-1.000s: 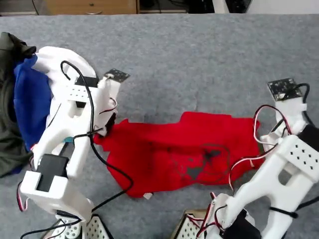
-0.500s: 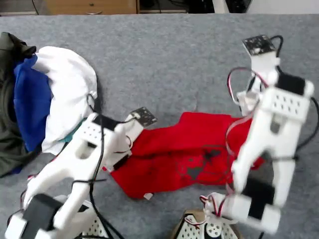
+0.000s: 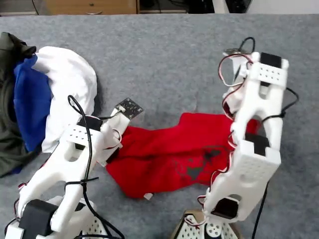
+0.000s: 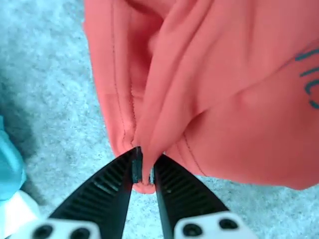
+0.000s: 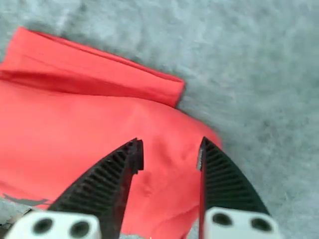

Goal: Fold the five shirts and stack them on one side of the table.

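Shirts sit on a table [image 3: 164, 59] covered in grey, felt-like cloth that runs across the high view, and beyond its far edge stands a strip of wooden furniture [image 3: 92, 6] with dark gear beside it. A red shirt [image 3: 174, 159] lies spread and rumpled at the table's near middle, between the two arms. It is wider than deep, with a dark print [image 3: 202, 162] toward its right half and a small white tag [image 3: 147, 196] poking out at its near edge. Its far edge rises in a step, and the cloth shows long soft creases. Well to the left of the red shirt is a loose heap. A white shirt [image 3: 70, 84] is nearest the red one, a blue shirt [image 3: 31, 99] lies beyond it, and a dark green shirt [image 3: 10, 129] is at the table's edge. The left gripper [image 4: 144, 167] is at the red shirt's left end, its black fingers [image 4: 172, 184] pinched together on a raised fold of the cloth near a stitched hem. A scrap of teal fabric [image 4: 10, 169] lies on the grey cover just beside it. The right gripper [image 5: 168, 149] hangs over the red shirt's right end with its jaws apart. It is close to a corner where a narrow band of cloth is doubled over, and grey cover shows past that corner. Its fingers do not touch the fabric.
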Controlling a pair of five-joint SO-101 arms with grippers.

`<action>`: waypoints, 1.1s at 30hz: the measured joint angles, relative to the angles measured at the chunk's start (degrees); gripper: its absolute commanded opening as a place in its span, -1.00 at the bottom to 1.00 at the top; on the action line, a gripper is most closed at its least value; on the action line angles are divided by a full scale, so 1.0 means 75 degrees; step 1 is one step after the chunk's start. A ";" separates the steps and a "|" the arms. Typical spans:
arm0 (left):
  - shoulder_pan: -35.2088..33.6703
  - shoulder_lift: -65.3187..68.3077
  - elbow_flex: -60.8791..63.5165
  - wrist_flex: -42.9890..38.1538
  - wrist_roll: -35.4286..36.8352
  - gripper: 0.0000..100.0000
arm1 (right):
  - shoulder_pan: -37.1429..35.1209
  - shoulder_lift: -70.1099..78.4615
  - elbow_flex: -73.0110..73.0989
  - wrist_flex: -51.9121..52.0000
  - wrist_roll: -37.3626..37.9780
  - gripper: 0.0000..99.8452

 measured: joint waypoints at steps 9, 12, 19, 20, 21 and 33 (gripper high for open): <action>-0.0586 0.0117 0.0047 -0.0152 -0.0211 -0.96 | -0.0316 0.0012 0.1829 -0.1371 0.0481 -0.62; -0.0809 0.0434 0.0047 -0.0176 -0.0211 -0.96 | -0.0328 0.0012 0.2649 -0.2110 0.0692 -0.62; -0.0985 0.1172 0.0035 -0.0188 -0.0234 -0.96 | -0.0305 -0.0047 0.2966 -0.2661 0.0727 -0.72; -0.0996 0.1219 0.0035 -0.0188 -0.0234 -0.96 | -0.0305 -0.0035 0.2884 -0.2661 0.0727 -0.81; -0.1008 0.1278 0.0023 -0.0188 -0.0234 -0.96 | -0.0305 -0.0035 0.2825 -0.2661 0.0727 -0.91; -0.1043 0.2145 -0.0891 -0.0129 -0.0211 -0.96 | -0.0645 0.0012 0.2086 -0.2848 0.0973 -0.98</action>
